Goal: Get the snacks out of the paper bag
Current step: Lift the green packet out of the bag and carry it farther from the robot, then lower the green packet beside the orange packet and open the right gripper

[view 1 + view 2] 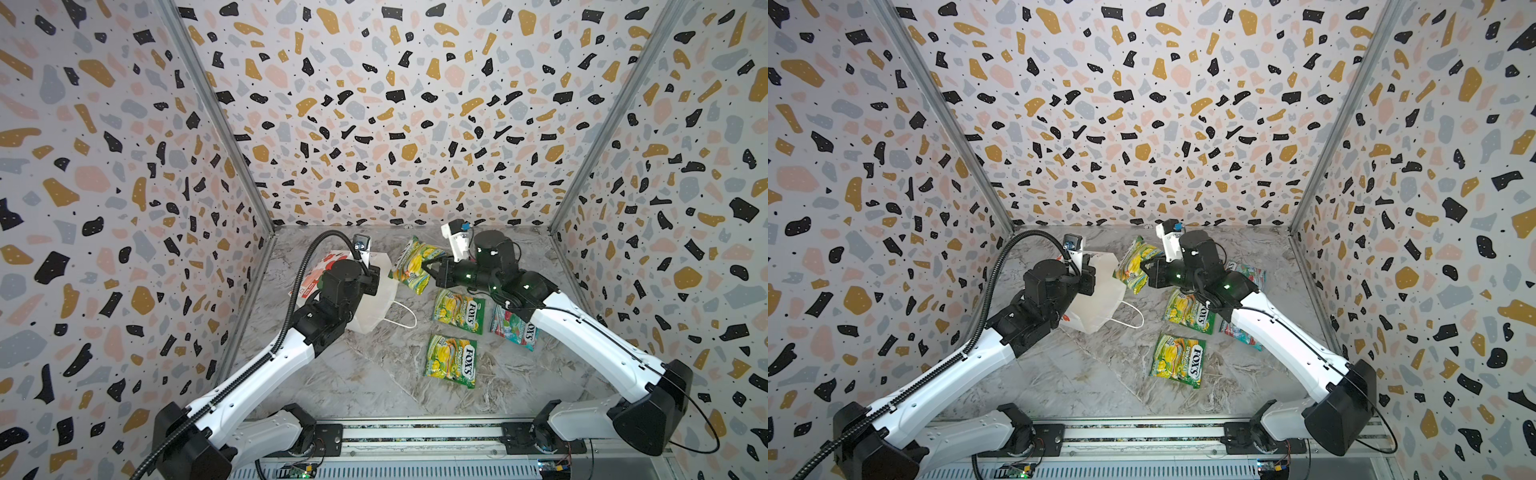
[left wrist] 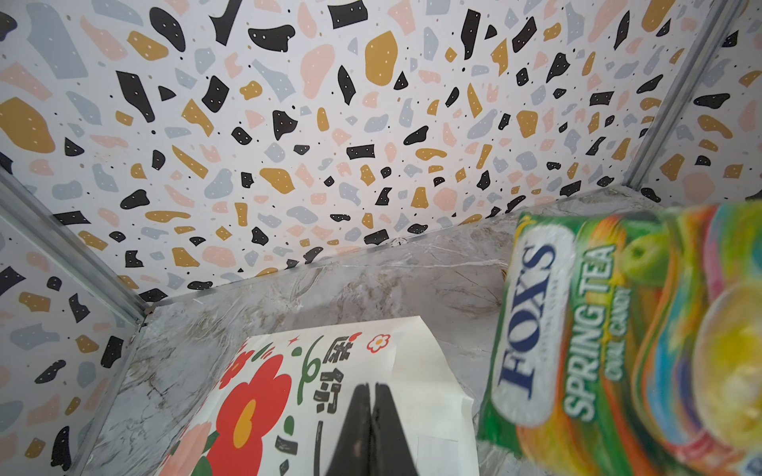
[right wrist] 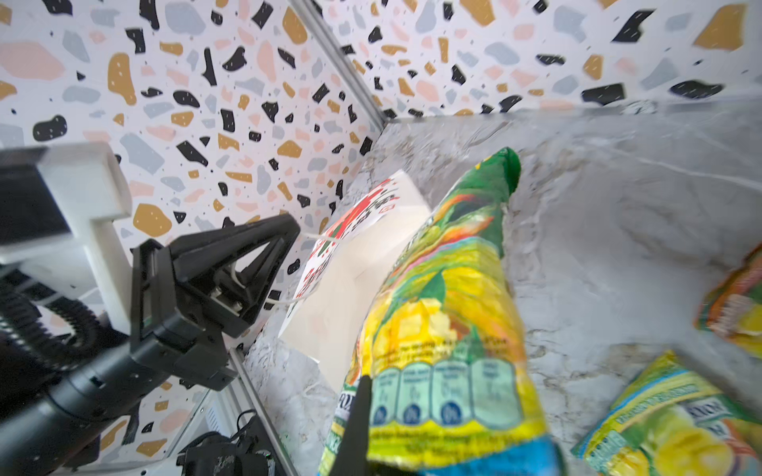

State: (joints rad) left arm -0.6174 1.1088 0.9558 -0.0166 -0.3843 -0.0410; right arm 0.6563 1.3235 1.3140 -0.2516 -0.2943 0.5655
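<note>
The white paper bag with a red flower lies tilted at the back left of the marble floor, and one cord handle trails on the floor. My left gripper hangs over it, shut, and the right wrist view shows a white cord running from its tips to the bag. My right gripper is shut on the bottom edge of a green-yellow snack packet, held in the air to the right of the bag. Two more green-yellow packets and a teal-red one lie on the floor.
Patterned walls close off the left, back and right of the marble floor. The right arm covers part of the teal-red packet. A rail runs along the front edge.
</note>
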